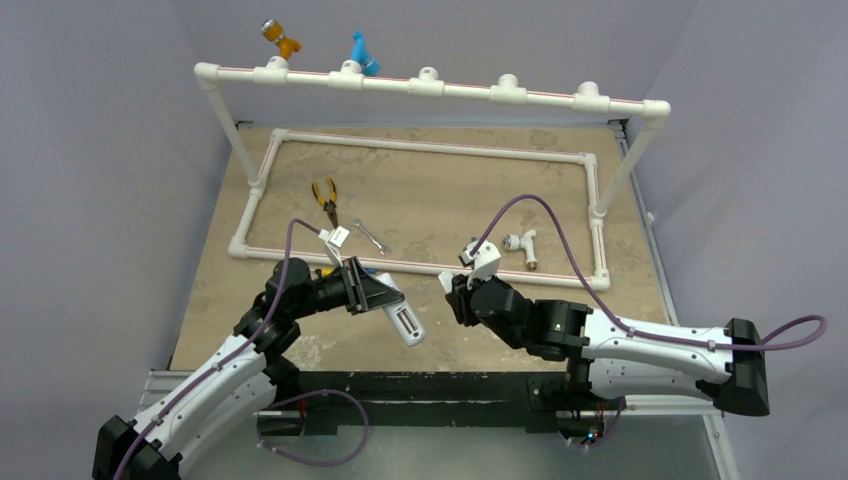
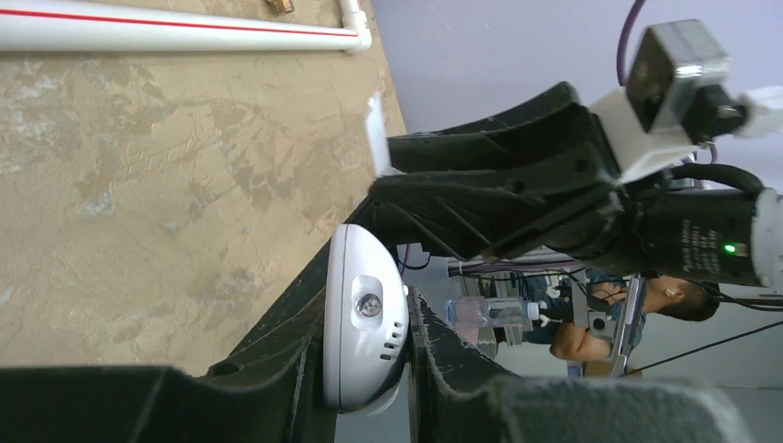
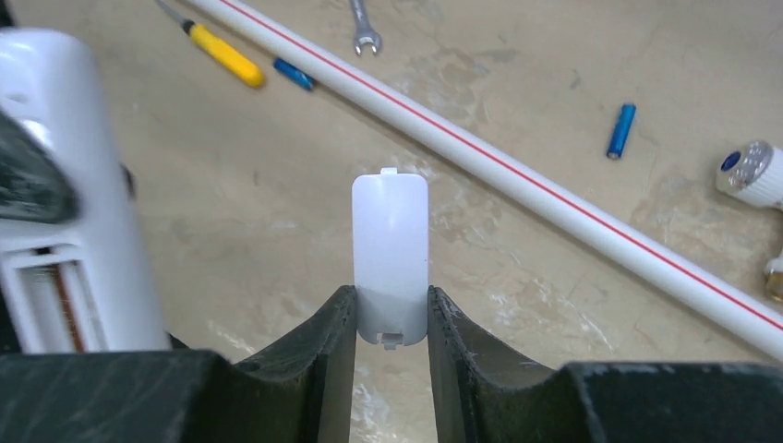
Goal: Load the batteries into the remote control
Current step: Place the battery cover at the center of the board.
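Our left gripper (image 1: 385, 300) is clenched on the slim white rectangular plastic remote control (image 2: 365, 318), its open battery bay showing. Our right gripper (image 3: 391, 300) grasps a small white plastic battery cover (image 3: 391, 231) by one end. The two tiny slim blue cylindrical batteries (image 3: 621, 129) lie on the tan table (image 3: 231, 203), on opposite sides of a white red-striped pipe (image 3: 517, 175). The second one (image 3: 295, 74) is just beside a yellow-handled screwdriver (image 3: 222, 53).
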